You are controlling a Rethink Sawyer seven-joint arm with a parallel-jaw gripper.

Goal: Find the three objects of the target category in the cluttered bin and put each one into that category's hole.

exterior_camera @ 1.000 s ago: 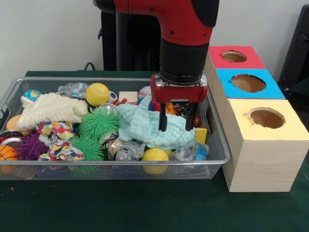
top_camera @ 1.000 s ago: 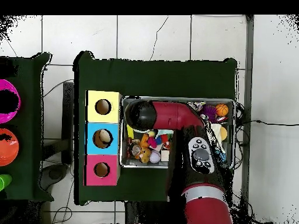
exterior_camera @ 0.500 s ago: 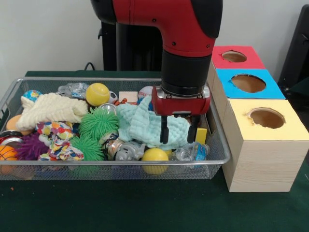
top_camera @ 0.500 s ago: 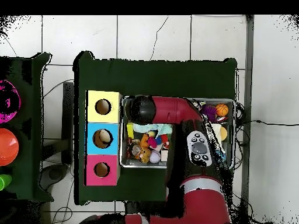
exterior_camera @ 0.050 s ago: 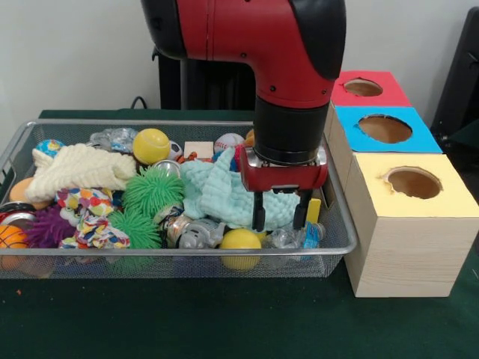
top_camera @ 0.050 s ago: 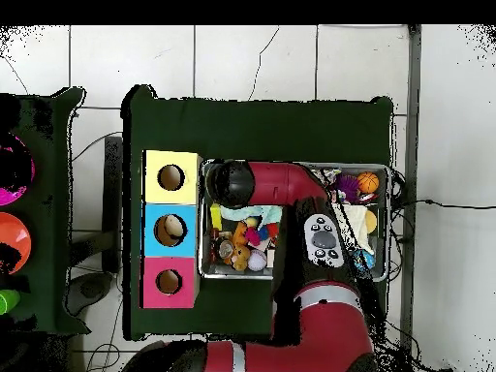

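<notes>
1. Bin clutter is what the gripper is lowered into, at the end next to the boxes; its two dark fingers are seen spread apart, with nothing pinched between them.
2. A pale mint cloth, soft and waffle-textured, is straddled by the fingers at its near edge.
3. A yellow block is seen just beside the finger nearer the boxes in the front view, and a crumpled clear plastic bottle lies just below the tips.
4. A yellow ball rests against the near wire wall; a second yellow ball lies toward the far wall.
5. Two green spiky balls, a cream knitted cloth, a multicoloured rag and a purple spiky ball fill the rest of the wire basket.
6. Three boxes are lined up beside the basket: yellow-topped, blue-topped and red-topped, each with a round hole.
7. From overhead, the gripper is hidden under the arm; something pale is visible inside the blue box's hole, which the front view does not show.
</notes>
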